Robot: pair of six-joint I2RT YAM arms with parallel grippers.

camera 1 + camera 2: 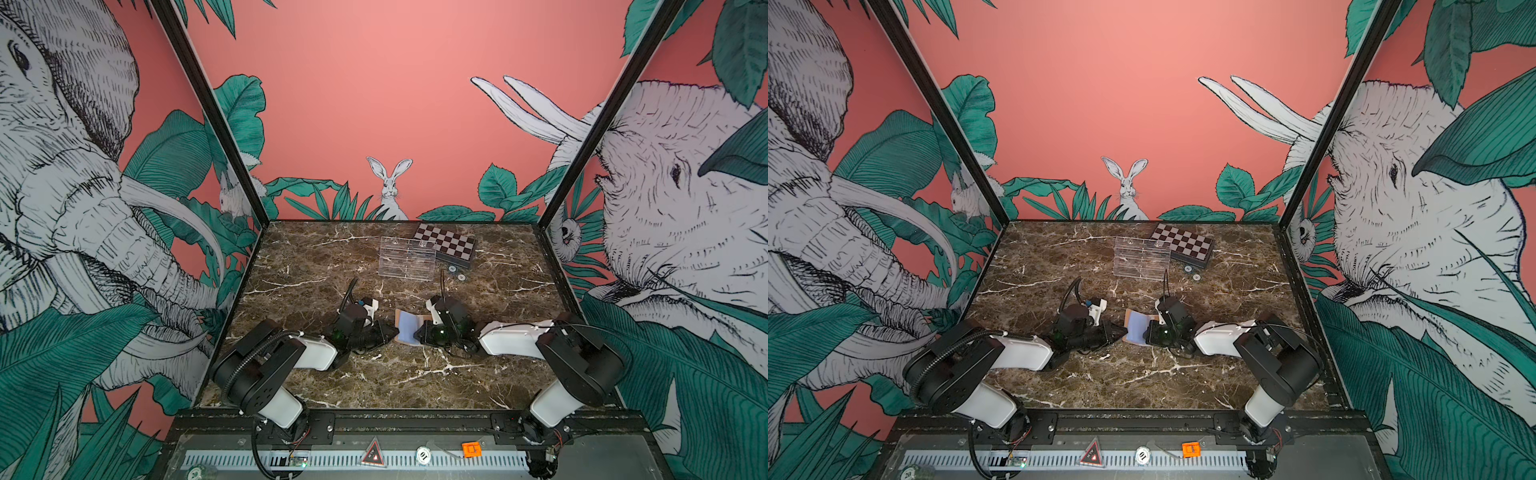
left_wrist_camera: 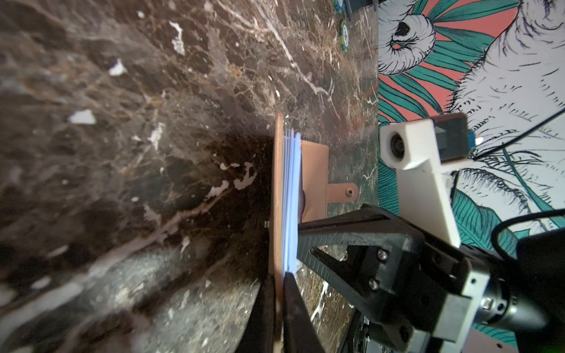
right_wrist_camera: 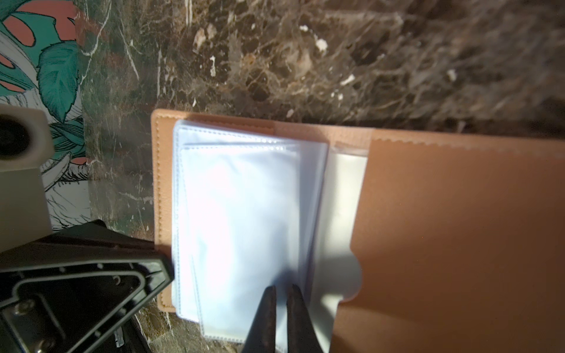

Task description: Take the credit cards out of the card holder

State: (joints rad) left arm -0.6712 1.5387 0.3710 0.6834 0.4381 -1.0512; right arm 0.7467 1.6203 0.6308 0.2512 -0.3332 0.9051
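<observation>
My left gripper (image 2: 278,279) is shut on the holder (image 2: 315,174). My right gripper (image 3: 282,289) is shut at the sleeves (image 3: 244,214) under its tips. If it pulls plastic and no card, the holder may slip free.

card holder (image 3: 458,229): tan flap cut off in right wrist view
sleeves (image 3: 244,214): blurred, contents not clear
small discs (image 1: 461,276): well behind card holder, too small

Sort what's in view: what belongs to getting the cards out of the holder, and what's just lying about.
Job in hand:
- card holder, open
- left tool, clamped on its tan cover
- right tool, pinching its clear sleeves
- credit cards: none clearly visible

Lying about:
- clear tray
- checkered box
- two round chips beside the box
</observation>
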